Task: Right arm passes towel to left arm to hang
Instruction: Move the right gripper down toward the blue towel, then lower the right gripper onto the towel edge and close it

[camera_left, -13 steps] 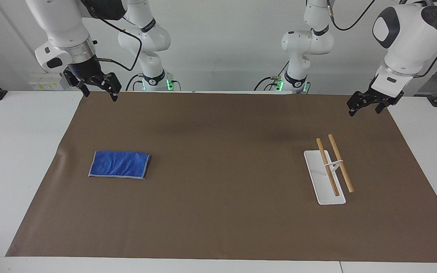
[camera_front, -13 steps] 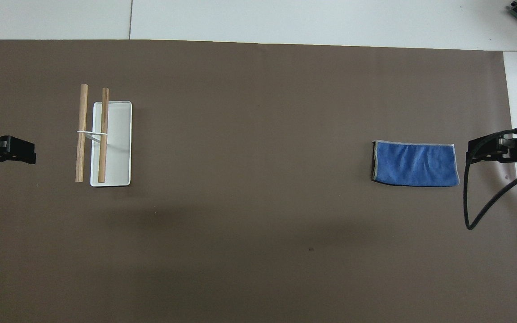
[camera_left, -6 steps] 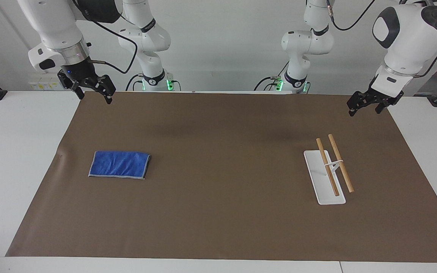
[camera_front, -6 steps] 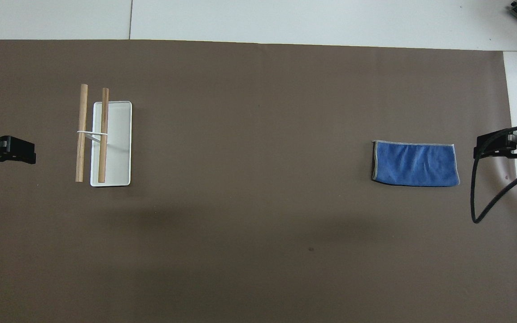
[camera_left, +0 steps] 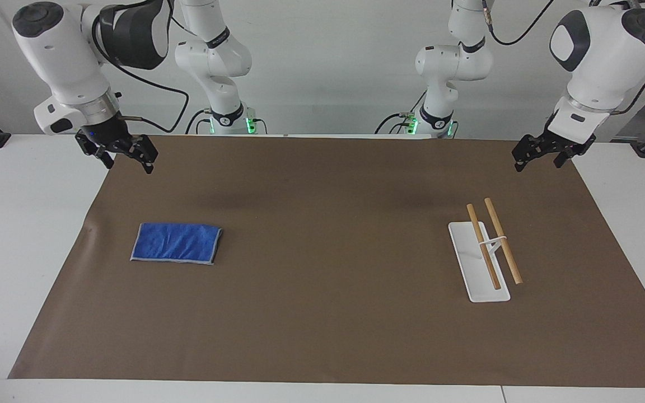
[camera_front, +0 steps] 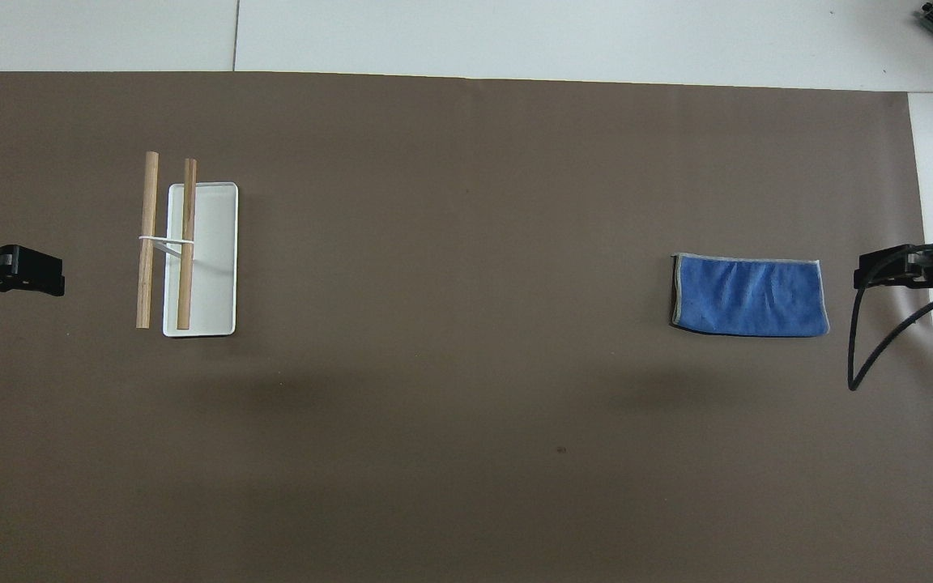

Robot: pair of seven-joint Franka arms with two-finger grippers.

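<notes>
— Where did the folded blue towel (camera_left: 176,243) lie?

— Flat on the brown mat (camera_left: 322,291), toward the right arm's end, well apart from the right gripper (camera_left: 125,158), whose fingers stood spread and empty above the mat's edge.

— And the left gripper (camera_left: 538,158)?

— It waited with fingers open and empty, raised over the mat's left side; the white-based towel rack (camera_left: 479,261) with two wooden bars stood apart from those fingers.
</notes>
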